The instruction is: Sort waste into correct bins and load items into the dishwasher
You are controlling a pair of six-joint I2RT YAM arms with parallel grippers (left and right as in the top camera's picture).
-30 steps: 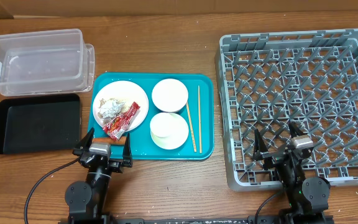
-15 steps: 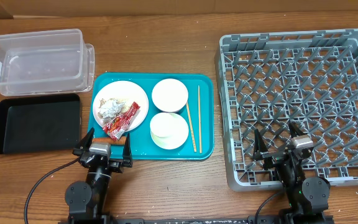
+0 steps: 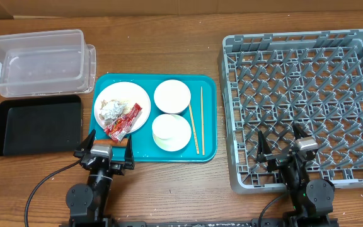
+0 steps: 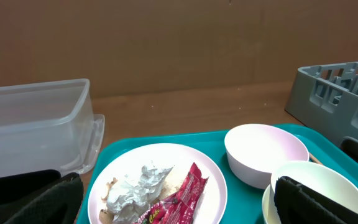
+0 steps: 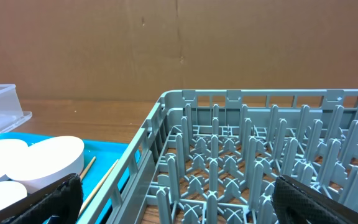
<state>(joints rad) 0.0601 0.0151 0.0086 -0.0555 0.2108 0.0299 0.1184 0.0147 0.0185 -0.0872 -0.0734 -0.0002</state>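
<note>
A round white plate on the teal tray carries a red snack wrapper, a crumpled foil ball and pale food scraps. Two white bowls and two wooden chopsticks lie beside it. The clear tub and black tray sit at the left. The grey dish rack is at the right. My left gripper is open at the teal tray's near edge; its wrist view shows the wrapper and foil. My right gripper is open over the rack's near edge.
Bare wooden tabletop lies behind the teal tray and between the containers. A brown cardboard wall closes the far side. The rack's low grey wall stands between my right gripper and the teal tray.
</note>
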